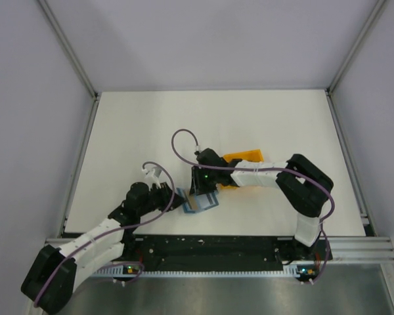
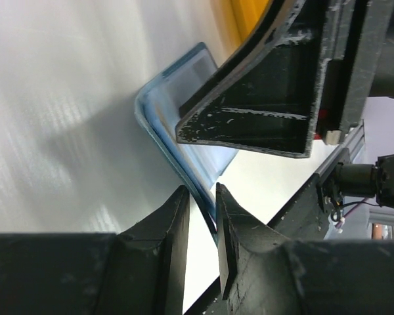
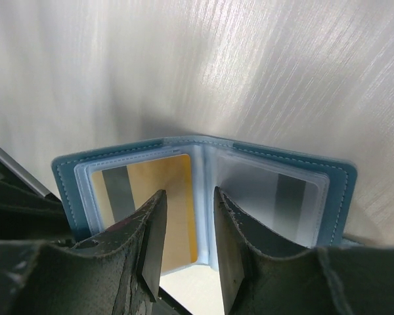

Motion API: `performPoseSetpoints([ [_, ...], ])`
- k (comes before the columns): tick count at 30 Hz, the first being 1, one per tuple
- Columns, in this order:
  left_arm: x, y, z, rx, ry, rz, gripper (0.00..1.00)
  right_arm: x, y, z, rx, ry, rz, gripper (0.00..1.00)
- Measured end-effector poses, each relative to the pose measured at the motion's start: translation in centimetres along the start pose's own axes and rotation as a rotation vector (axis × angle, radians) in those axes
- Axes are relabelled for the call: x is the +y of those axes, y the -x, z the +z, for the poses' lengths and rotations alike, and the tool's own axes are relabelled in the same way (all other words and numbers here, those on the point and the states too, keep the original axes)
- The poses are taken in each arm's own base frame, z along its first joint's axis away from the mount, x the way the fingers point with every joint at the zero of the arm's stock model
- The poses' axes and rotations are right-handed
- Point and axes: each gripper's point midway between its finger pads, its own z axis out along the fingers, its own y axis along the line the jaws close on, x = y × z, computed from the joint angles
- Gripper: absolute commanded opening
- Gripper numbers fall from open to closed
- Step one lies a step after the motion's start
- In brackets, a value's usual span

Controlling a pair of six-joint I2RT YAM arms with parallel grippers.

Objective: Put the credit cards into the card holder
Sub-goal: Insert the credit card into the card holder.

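Observation:
The card holder [image 1: 202, 205] [image 3: 203, 146] lies open on the white table, teal outside with clear pockets inside. A gold credit card [image 3: 151, 172] with a grey stripe sits in its left pocket. In the right pocket is a pale credit card [image 3: 262, 197]. My right gripper [image 1: 198, 191] [image 3: 187, 194] hangs open over the centre fold, one finger over each half, gripping nothing. My left gripper [image 1: 178, 199] [image 2: 202, 190] is at the holder's left edge. Its jaws stand slightly apart, with the raised edge of the card holder [image 2: 174, 111] running between the tips.
An orange plastic rack [image 1: 246, 159] [image 2: 245, 14] stands just behind the right wrist. The right gripper's finger [image 2: 269, 98] fills the upper left wrist view. Metal frame rails run along the table's near edge [image 1: 249, 243] and both sides.

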Motion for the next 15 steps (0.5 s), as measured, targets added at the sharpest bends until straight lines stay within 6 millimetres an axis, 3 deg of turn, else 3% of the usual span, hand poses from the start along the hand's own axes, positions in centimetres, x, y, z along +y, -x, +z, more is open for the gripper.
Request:
performPoseSetpoints([
  [10,-0.93,0.01,0.06,0.011,-0.049,0.017,0.11,-0.07,0.13,-0.02,-0.002,0.0,0.003,0.35],
  [15,-1.0,0.02,0.25,0.015,-0.054,0.02,0.1,-0.23,0.32,-0.05,-0.004,-0.001,0.007,0.36],
])
